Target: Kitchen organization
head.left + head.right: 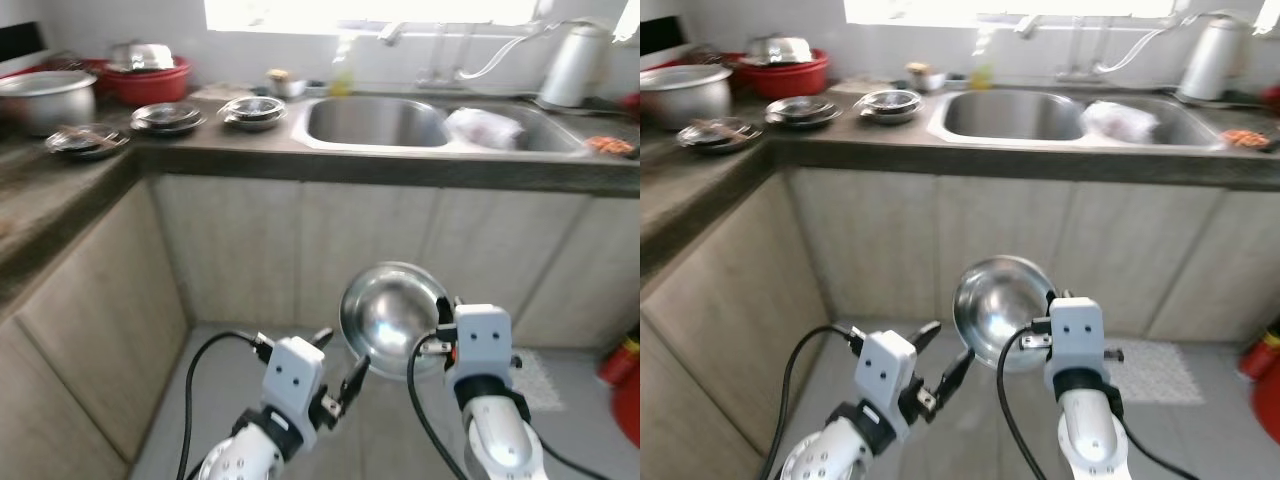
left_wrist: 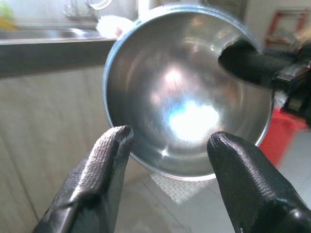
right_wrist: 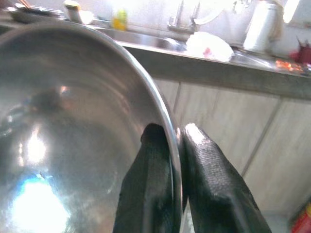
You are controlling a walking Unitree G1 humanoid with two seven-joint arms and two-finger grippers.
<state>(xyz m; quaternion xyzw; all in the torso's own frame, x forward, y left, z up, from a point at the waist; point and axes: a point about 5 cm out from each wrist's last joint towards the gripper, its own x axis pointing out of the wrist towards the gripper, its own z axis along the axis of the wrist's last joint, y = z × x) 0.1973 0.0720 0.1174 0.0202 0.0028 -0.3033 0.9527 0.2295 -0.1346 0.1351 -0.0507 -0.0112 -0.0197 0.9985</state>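
Below the counter (image 1: 400, 168) in front of the sink (image 1: 375, 122), the right gripper (image 3: 176, 145) pinches the rim of a steel bowl (image 1: 392, 312) held upright, while the left gripper (image 1: 338, 368), fingers spread, hovers just beside it.

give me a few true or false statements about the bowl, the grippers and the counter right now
1. The right gripper pinches the rim of the steel bowl. True.
2. The left gripper is shut on the bowl. False: its fingers are open, pointing at the bowl without holding it.
3. The bowl rests in the sink. False: it is held in the air in front of the cabinets, below the counter.
4. Shallow steel dishes sit on the counter to the left of the sink. True.
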